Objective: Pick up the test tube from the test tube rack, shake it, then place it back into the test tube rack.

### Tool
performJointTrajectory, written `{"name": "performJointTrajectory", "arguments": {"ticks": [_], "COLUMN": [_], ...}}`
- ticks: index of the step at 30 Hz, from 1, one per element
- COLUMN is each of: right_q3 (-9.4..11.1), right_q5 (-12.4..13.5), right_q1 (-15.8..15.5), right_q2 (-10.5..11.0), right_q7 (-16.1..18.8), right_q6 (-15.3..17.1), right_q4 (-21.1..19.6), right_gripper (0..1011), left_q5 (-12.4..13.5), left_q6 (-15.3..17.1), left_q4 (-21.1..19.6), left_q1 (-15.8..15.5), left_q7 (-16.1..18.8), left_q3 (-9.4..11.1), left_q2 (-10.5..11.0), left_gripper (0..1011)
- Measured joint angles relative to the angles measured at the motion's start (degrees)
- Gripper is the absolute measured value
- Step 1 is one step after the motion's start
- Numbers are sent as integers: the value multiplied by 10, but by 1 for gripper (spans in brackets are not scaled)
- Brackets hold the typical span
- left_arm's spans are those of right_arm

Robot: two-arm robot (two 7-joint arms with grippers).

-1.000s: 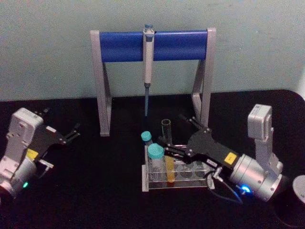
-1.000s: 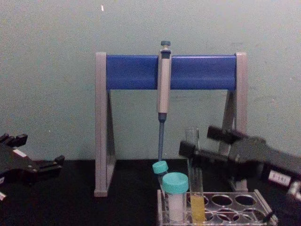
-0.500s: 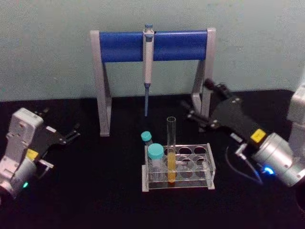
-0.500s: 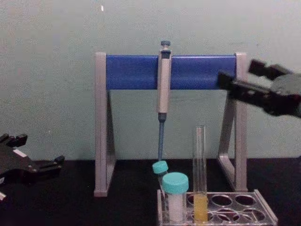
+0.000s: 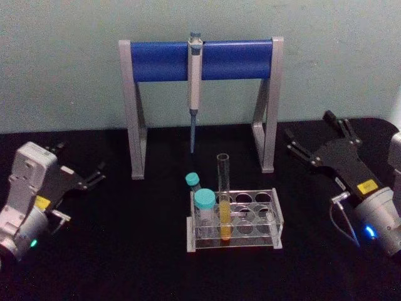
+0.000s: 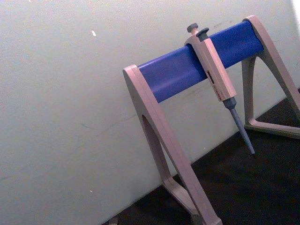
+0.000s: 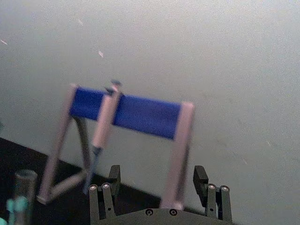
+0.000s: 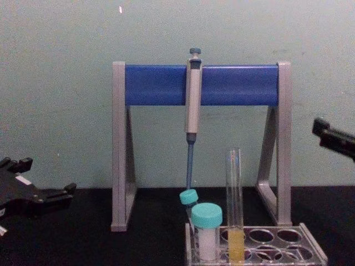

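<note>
In the test tube rack [image 5: 274, 216], upright test tube [image 5: 223, 188]; right end effector [image 5: 315, 135] spread, empty; rack's base cut off in chest view.

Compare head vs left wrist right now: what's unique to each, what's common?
Head view alone: the test tube with yellow liquid standing upright in the test tube rack, two teal-capped tubes, the open left hand low on the left side and the open right hand out to the right, both empty. Left wrist view alone: nothing extra, just a closer tilted angle. Shared: the pipette stand with its blue bar, the hanging pipette, black table, pale wall.
</note>
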Motion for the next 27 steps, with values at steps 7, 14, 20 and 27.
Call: {"name": "performJointTrajectory", "arguments": {"ticks": [7, 14, 20, 27], "right_q3": [7, 6, 5, 10], "right_q5": [-26, -56, -69, -78], "right_q1": [-3, -1, 2, 6], "right_q2": [-24, -39, -49, -59], "right_q7": [-32, -50, -51, -46], "right_q6": [19, 47, 64, 74], "right_q4": [40, 76, 106, 126], "right_gripper": [1000, 1000, 1000, 1000], "left_q5": [0, 0, 0, 0], "left_q6": [0, 0, 0, 0], "left_q4": [0, 0, 0, 0], "left_q1": [0, 0, 0, 0], "left_q7": [0, 0, 0, 0], "left_q3": [0, 0, 0, 0], "left_q2": [0, 0, 0, 0], "left_gripper": [1001, 1002, 1001, 1001]}}
